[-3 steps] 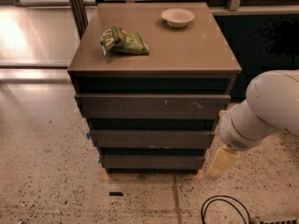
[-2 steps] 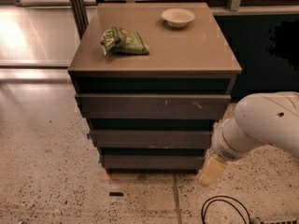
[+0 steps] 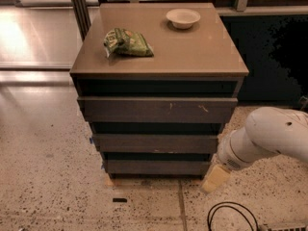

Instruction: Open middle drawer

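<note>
The middle drawer (image 3: 155, 142) is a plain dark grey-brown front, shut, between the scratched upper front (image 3: 156, 109) and the lowest front (image 3: 156, 167) of a low cabinet. My gripper (image 3: 214, 178) shows as a cream tip on the white arm (image 3: 269, 136). It hangs low, by the cabinet's lower right corner, beside the lowest front and just above the floor. It is below and to the right of the middle drawer and is not touching it.
On the cabinet top (image 3: 192, 52) lie a green snack bag (image 3: 126, 42) and a white bowl (image 3: 183, 18). A black cable (image 3: 231, 215) loops on the speckled floor at the front right. A dark panel stands to the right of the cabinet.
The arm has sunk lower on the right side. The gripper has moved down and slightly left, towards the cabinet's lower right corner. The drawers have not moved.
</note>
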Controlling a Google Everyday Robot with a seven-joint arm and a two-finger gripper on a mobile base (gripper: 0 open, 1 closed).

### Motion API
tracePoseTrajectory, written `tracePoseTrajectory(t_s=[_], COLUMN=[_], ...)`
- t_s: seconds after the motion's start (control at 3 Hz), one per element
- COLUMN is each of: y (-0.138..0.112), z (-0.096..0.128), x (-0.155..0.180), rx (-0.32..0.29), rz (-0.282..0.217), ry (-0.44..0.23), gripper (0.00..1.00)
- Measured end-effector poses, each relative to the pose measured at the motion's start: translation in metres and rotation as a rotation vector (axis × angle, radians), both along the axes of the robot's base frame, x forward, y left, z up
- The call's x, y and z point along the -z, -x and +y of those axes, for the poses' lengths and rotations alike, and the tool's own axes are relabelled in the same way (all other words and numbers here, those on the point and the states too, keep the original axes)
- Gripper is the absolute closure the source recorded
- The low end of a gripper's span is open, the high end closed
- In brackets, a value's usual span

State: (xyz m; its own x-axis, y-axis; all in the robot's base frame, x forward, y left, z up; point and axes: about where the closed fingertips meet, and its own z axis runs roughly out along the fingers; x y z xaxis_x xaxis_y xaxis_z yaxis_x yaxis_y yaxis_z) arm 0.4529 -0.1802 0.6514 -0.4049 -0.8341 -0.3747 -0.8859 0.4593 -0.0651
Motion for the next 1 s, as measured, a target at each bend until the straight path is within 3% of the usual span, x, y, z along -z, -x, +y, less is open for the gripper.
tracePoseTrajectory(t_s=[0.33, 0.67, 1.0], y=[-0.001, -0.003, 0.006], z=[0.007, 0.021, 0.032], x=[0.006, 0.019, 0.039], rx=[-0.026, -0.109, -0.262], rz=[-0.012, -0.033, -0.026], ry=[-0.021, -0.068, -0.097], gripper=[0.0, 0.0, 0.0])
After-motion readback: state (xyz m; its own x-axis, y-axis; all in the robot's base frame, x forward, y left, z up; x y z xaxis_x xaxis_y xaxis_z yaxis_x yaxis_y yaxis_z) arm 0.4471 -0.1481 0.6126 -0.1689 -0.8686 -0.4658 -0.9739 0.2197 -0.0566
